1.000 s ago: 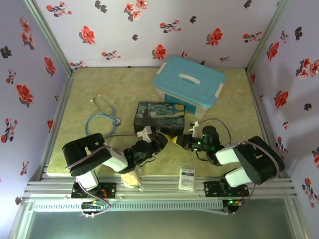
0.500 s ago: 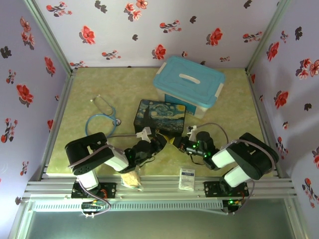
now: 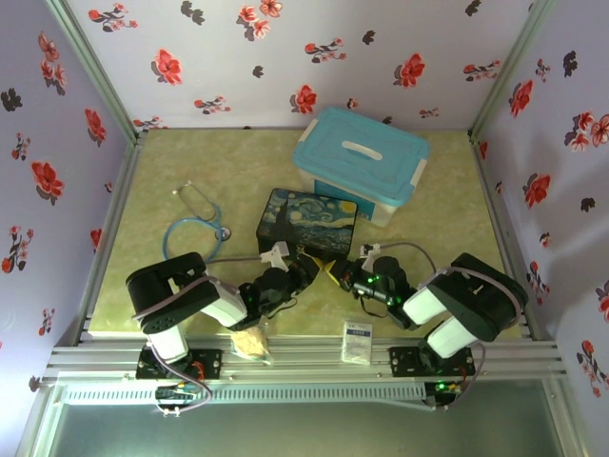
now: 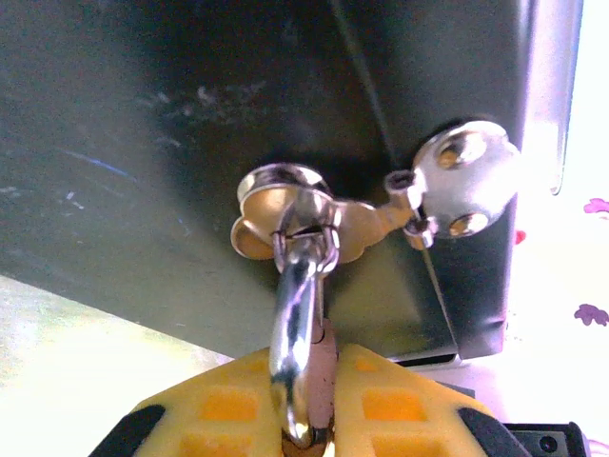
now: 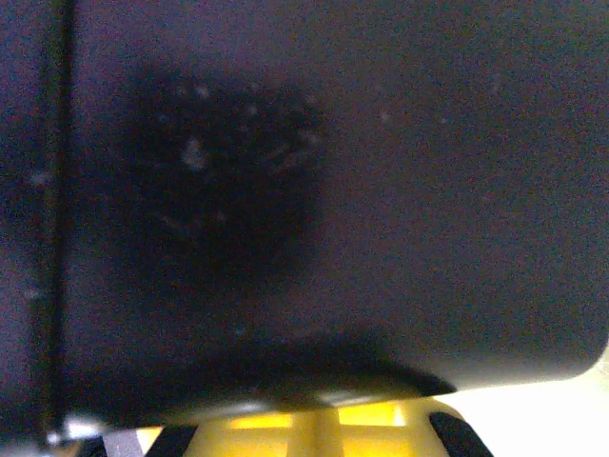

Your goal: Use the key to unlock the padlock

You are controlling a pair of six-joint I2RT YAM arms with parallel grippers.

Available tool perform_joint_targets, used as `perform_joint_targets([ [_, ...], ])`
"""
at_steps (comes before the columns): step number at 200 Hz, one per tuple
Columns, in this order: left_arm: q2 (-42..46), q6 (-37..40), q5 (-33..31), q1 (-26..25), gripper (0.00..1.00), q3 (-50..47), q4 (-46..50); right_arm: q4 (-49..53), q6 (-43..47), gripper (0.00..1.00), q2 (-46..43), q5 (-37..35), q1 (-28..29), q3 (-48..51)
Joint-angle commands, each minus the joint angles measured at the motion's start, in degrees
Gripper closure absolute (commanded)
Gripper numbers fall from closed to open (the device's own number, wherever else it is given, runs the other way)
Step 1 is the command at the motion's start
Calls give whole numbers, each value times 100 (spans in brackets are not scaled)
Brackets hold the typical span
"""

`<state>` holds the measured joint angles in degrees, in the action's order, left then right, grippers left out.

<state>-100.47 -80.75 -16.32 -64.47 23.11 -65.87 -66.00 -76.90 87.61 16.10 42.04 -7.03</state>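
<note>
Holds the padlock (image 4: 293, 333) by its body, clamped in the left gripper's (image 4: 306, 371) jaws, its silver shackle hooked through the painted box's (image 4: 143, 143) clasp (image 4: 285, 214) just ahead. Presses the right gripper's (image 5: 322, 419) jaws together close against the box's dark wall; cannot tell whether on anything.

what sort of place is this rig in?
Probably a staged robot test cell, not a real room: floral-papered walls box in a small table, an aluminium rail frame edges the front, and props like a stethoscope and painted box lie about.

No legible text, number or brand in any view. Small white flat packet (image 3: 357, 341): bluish printed label, too small to read.
</note>
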Motion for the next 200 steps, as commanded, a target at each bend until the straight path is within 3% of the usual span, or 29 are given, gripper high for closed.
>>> perform_joint_targets([
  [1,-58,-85,715,-189,100,379,-893,554,811,100,-329,-63,346,-369],
  [34,-105,-131,729,-207,100,425,-897,2077,1749,100,-1140,-369,642,-697],
  [51,-66,-96,647,-211,100,361,-897,2487,1903,88,-1499,-437,614,-668],
  [60,-39,-128,583,-193,100,305,-893,2954,2054,87,-1767,-565,592,-651],
  [75,-39,-179,493,-165,100,194,-891,4405,2650,85,-2370,-1174,660,-764],
  [89,-83,-300,422,-155,100,103,-893,5985,3259,73,-2862,-2104,829,-994],
  [111,-114,-343,376,-152,100,28,-893,6903,3890,65,-3161,-2457,851,-1159],
  [148,-52,-390,255,-127,100,-114,-885,7191,4255,60,-3284,-2533,858,-1203],
  [165,-44,-401,256,-119,100,-158,-892,6987,4493,67,-3384,-2432,858,-1107],
  [175,-43,-373,252,-119,100,-166,-869,6925,4718,79,-3483,-2436,932,-1105],
  [185,-42,-346,253,-116,100,-167,-805,7016,4891,81,-3697,-3010,1322,-1154],
  [200,-133,-406,214,-117,100,-214,-750,6597,5609,74,-4072,-4098,2165,-911],
])
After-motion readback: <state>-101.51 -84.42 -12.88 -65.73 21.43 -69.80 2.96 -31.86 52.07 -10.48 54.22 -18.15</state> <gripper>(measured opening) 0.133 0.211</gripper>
